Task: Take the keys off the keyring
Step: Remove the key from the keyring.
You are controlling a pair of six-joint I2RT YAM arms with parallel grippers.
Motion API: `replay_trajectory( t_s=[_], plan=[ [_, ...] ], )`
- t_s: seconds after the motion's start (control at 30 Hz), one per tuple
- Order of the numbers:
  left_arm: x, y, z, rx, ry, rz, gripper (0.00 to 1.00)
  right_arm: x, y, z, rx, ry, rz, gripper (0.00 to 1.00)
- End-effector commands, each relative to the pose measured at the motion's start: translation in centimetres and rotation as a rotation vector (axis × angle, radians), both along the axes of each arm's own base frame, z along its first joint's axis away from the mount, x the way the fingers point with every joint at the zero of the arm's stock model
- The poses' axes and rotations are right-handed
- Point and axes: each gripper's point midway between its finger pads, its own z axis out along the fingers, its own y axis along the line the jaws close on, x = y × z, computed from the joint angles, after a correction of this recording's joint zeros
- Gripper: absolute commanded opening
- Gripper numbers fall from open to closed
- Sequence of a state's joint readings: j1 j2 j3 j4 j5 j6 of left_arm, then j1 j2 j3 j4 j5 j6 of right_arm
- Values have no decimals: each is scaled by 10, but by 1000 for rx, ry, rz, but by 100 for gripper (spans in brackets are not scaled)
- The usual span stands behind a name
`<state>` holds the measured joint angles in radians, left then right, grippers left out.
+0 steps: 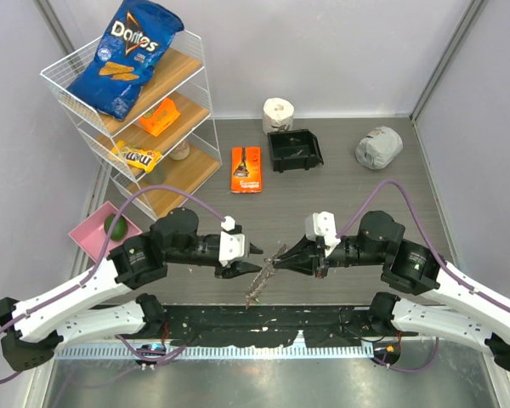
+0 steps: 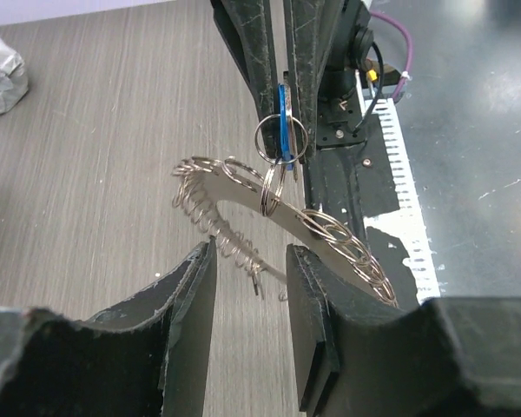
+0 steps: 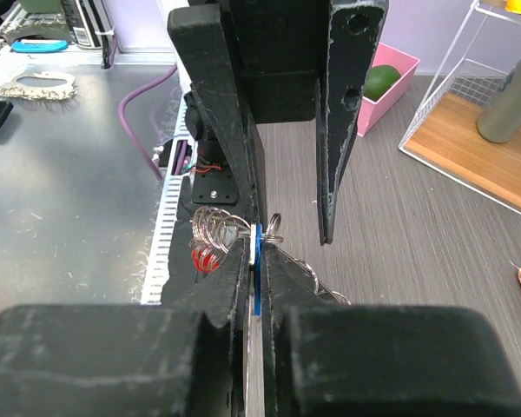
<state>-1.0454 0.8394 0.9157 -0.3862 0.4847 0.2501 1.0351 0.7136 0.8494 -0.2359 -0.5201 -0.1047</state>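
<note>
While right gripper (image 3: 259, 256) clamps key (image 2: 283, 122) | keyring (image 2: 243, 195) dangles, long axis slanting toward table's (image 1: 340, 195) near edge | left gripper (image 2: 250, 261) parted.

- The keyring (image 2: 236, 193) is a thin silver loop fringed with many small wire rings. It hangs tilted in the air over the table's near edge (the fringe droops from its lower side).
- A blue-headed key (image 2: 284, 130) stands edge-on, pinched in the right gripper (image 1: 278, 260) and linked to the loop by small split rings.
- A red piece (image 3: 204, 258) shows among the rings (too hidden to tell whether it is a key).
</note>
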Motion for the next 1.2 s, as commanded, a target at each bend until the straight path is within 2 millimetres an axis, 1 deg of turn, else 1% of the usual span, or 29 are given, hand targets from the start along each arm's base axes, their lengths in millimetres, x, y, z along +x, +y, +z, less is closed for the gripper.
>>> replay_trajectory(
  t_s=[0.0,0.13,0.27,0.4,0.5,0.73,0.97,1.0,1.1,1.17],
  plan=[
    [-8,-8,36,-148,-78,-81,41,-9,-1,39,90,-67,48,5],
    [-10,-4,47,-181,-93,-106,39,-13,-2,34,74,-65,72,5],
    [-18,-2,53,-214,-90,-152,37,-15,-3,32,75,-70,81,5],
    [-24,-4,51,-215,-64,-191,36,-17,-4,34,82,-80,89,5],
    [-27,-7,47,-203,-42,-212,38,-17,-5,35,86,-86,89,5],
    [-34,-10,42,-188,1,-262,35,-18,-5,38,90,-90,92,5],
    [-33,-13,40,-174,17,-266,20,-20,-7,39,95,-93,97,5],
    [-33,-13,39,-171,20,-267,16,-20,-7,39,96,-94,95,5],
    [-37,-13,41,-163,29,-288,0,-19,-9,38,92,-93,89,5],
    [-38,-13,39,-145,46,-299,0,-18,-9,36,85,-92,82,5]
  ],
)
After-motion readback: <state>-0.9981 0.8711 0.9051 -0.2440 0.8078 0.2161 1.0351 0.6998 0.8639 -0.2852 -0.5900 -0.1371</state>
